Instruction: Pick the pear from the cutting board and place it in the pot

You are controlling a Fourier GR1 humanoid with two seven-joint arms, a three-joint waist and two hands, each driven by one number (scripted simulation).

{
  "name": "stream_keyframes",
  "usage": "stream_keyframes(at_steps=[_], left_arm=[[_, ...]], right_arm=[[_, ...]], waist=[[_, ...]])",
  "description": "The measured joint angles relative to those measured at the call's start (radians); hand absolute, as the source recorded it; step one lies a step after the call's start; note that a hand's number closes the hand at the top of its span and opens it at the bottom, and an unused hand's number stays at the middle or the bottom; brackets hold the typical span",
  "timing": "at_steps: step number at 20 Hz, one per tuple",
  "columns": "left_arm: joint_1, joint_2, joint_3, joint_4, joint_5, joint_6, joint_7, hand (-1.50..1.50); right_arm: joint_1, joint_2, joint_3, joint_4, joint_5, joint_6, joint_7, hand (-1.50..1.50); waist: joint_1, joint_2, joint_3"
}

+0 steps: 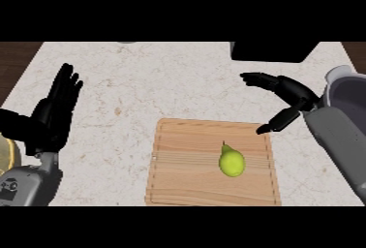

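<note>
**Pear lies near-left of my right hand, long axis running near to far**

Head view: I find the pear (231, 161) lying on the cutting board (186, 174), right of the board's centre, stem toward the far side. My right hand (289, 97) sits beyond the board's far right corner, fingers and thumb spread apart, holding nothing. It is clearly the nearer hand; the pear lies near and left of it. My left hand (53, 114) rests open at the left edge, well apart. The pot (343, 87) stands at the far right, just beside my right forearm.
</note>
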Motion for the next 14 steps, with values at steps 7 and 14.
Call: stream_keyframes(at_steps=[7,14], left_arm=[[-0.001,0.006,0.015,0.005,-0.001,-0.004,0.014,0.00],[0.004,0.017,0.043,-0.002,0.004,-0.014,0.029,0.00]], right_arm=[[-0.173,0.012,0.143,0.010,0.112,0.243,0.130,-1.50],[-0.257,0.095,0.256,-0.006,0.224,0.374,0.228,-1.50]], waist=[[-0.010,-0.007,-0.002],[-0.028,-0.011,-0.003]])
